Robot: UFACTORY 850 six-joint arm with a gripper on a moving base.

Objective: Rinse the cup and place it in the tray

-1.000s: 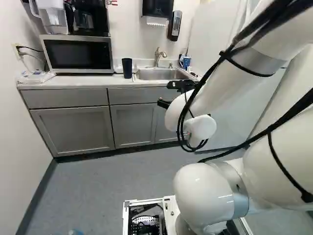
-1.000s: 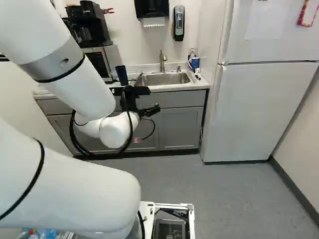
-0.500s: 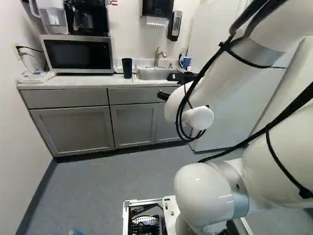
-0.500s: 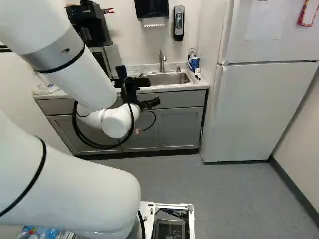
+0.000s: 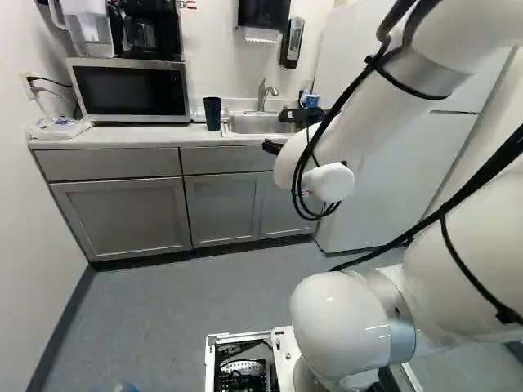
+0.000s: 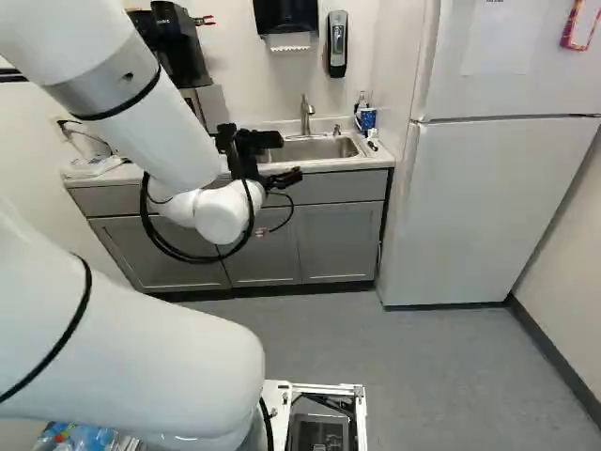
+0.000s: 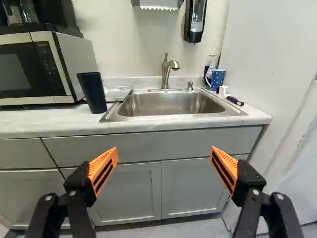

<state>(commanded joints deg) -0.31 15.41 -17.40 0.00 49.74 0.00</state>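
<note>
Pale wall (image 6: 235,56) is rising behind a light surface (image 7: 54,121) set on gray cabinets (image 5: 122,216), and a white fridge (image 6: 488,207) is standing at the right of the right base view. We are finding the task's dark cup (image 7: 92,92) upright on the surface, between the microwave (image 5: 129,90) and the sink (image 7: 171,104), just beside the sink's rim. Near it, a clear, shallow container (image 7: 117,92) is sitting by the wall. We are seeing the faucet (image 7: 166,74) standing behind the basin, its spout curving forward, while a blue dotted mug (image 7: 217,79) is resting at the sink's far side from the cup. A coffee maker (image 5: 140,33) and a clear pitcher (image 5: 86,24) are standing on top of the microwave. Higher up, a towel dispenser (image 6: 286,19) and a soap dispenser (image 6: 336,43) are hanging on the wall.

We are reaching toward the sink with the white arm (image 6: 155,155), and our black hand (image 6: 284,179) is hovering in front of the cabinets. From the wrist we are seeing its fingers spreading wide apart, orange pads (image 7: 102,170) facing each other, with cabinet fronts showing between them.
</note>
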